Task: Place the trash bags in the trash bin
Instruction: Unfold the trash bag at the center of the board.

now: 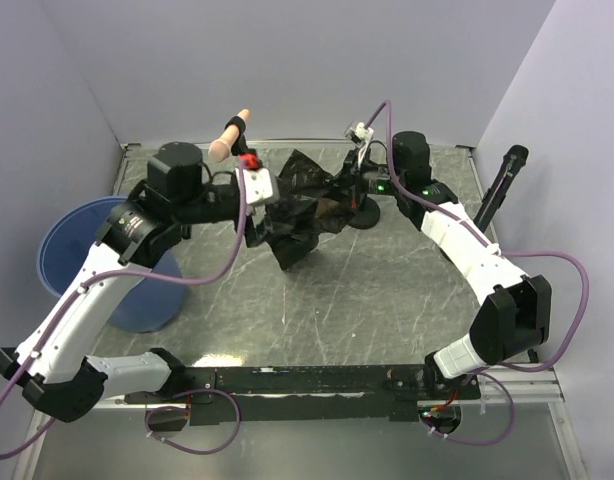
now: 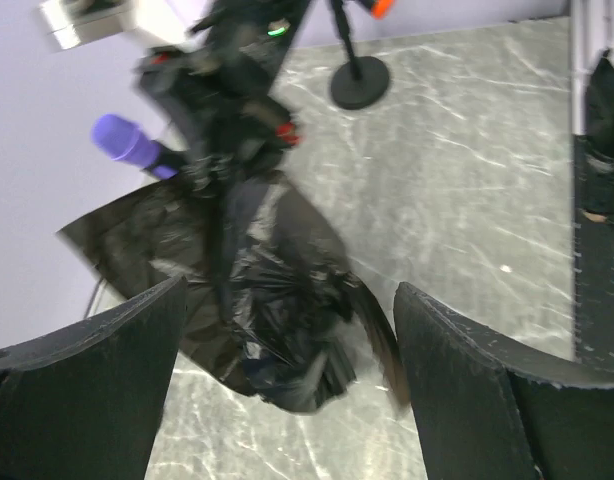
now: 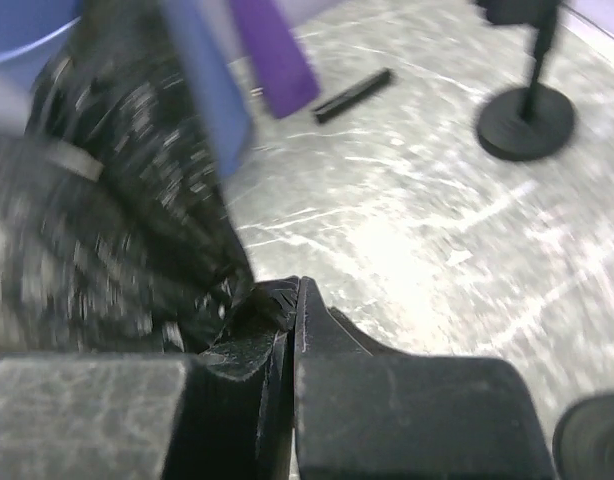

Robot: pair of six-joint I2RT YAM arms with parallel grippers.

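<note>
Above marble table [image 1: 387, 300], trash bag [image 1: 297, 220] hangs long-axis down from right gripper [image 3: 295, 300].

My read: robot lab cell. Plain pale walls [image 1: 287, 60] box in marble-patterned surface [image 1: 367, 300]; black mounting rail [image 1: 307, 380] along its near edge; purple cables [image 1: 562, 262] trailing.

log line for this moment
left gripper open | right gripper shut on trash bag | bag hangs over table | not in trash bin

I see a glossy black trash bag [image 1: 297, 212], a blue trash bin [image 1: 62, 265], a grey desk [image 1: 367, 300] veined white, and pale lavender walls [image 1: 287, 60].
</note>
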